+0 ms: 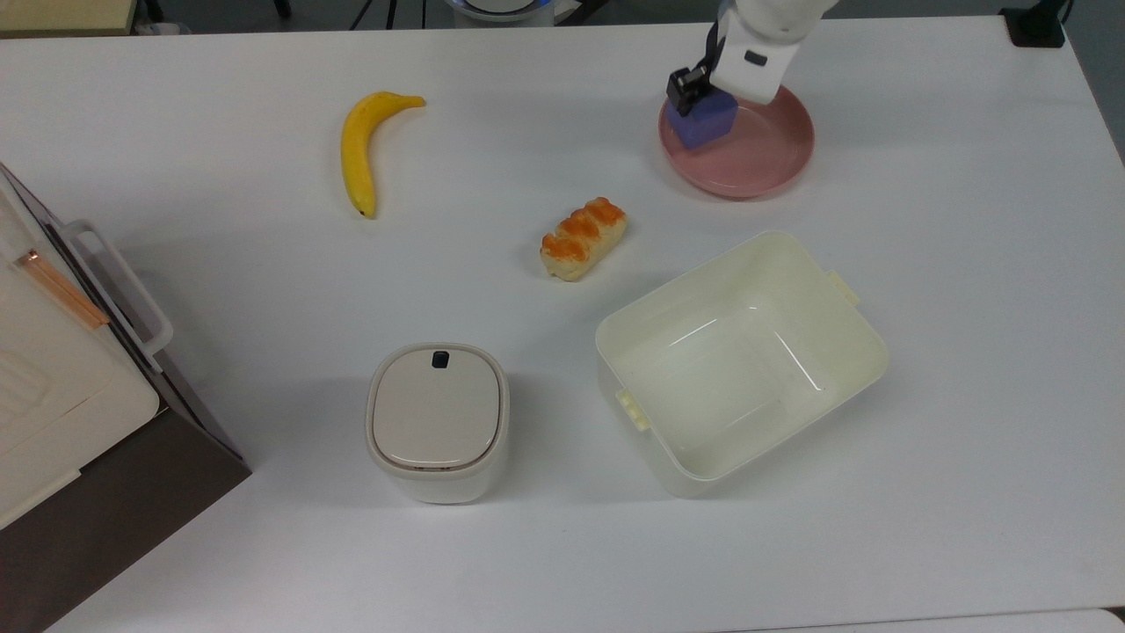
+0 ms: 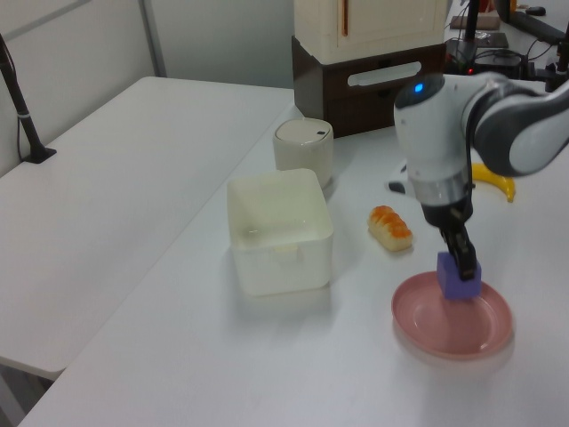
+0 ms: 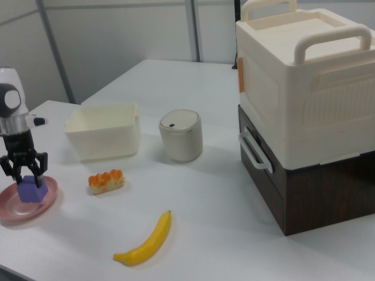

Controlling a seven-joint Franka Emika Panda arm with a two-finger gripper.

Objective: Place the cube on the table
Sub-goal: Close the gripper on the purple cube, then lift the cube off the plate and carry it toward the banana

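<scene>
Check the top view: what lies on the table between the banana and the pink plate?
Bare white table only. The bread roll sits below the line from banana to pink plate.

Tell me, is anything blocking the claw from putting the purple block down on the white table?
Nothing visible blocks it. The claw is shut on the cube, which hangs just above the pink plate. Bare table lies beside the plate on the top view's left, with the bread roll and banana farther off.
</scene>
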